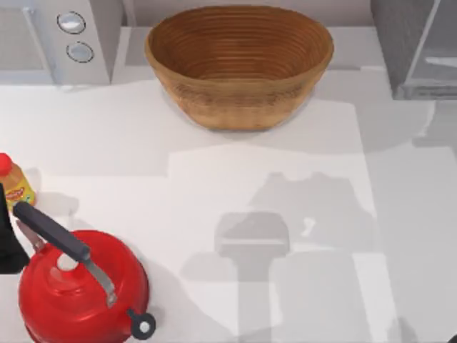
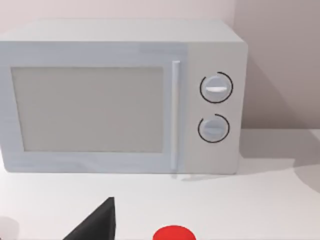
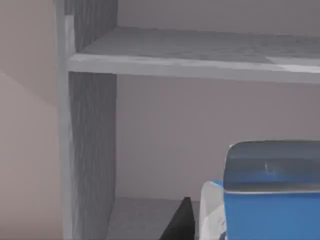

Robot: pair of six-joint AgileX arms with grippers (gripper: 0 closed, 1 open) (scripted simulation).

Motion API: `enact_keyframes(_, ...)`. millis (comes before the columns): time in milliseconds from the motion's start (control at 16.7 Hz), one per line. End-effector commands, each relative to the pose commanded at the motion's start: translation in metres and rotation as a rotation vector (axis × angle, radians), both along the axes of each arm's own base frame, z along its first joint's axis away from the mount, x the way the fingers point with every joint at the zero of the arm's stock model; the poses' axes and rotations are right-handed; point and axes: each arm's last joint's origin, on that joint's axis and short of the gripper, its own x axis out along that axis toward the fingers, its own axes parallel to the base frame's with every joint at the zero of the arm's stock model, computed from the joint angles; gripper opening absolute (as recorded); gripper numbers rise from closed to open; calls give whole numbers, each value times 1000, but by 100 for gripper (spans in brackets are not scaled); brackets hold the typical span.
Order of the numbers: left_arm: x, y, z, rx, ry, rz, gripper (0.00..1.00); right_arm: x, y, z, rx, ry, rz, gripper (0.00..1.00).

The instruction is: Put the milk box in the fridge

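Observation:
The milk box (image 3: 270, 195) hangs close before the right wrist camera, blue top up with a white side showing. One dark finger (image 3: 181, 222) of my right gripper lies against that white side, so the gripper is shut on the carton. Beyond it the fridge (image 3: 92, 150) stands open, showing its dark speckled wall, a pale shelf (image 3: 200, 55) and a bare floor. From above, the fridge (image 1: 418, 50) sits at the back right corner. My left arm (image 1: 7, 246) is parked at the left edge; one dark finger (image 2: 95, 225) shows in its wrist view.
A wide wicker basket (image 1: 239, 64) stands at the back middle. A light-grey microwave (image 1: 61, 39) with two knobs fills the back left. At the front left are a red kettle (image 1: 78, 293) and an orange-yellow bottle (image 1: 16, 184). Arm shadows fall across the table's middle.

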Motion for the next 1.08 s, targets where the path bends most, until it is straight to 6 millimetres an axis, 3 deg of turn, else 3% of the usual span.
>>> enact_keyframes(240, 0, 0, 0, 0, 0, 0, 100, 77, -23, -58, 19, 78, 26, 0)
enact_keyframes(420, 0, 0, 0, 0, 0, 0, 100, 111, -40, -103, 38, 104, 31, 0)
enact_keyframes(660, 0, 0, 0, 0, 0, 0, 100, 133, -60, -140, 53, 84, 11, 0)
enact_keyframes(1080, 0, 0, 0, 0, 0, 0, 100, 136, -63, -146, 57, 78, 8, 0)
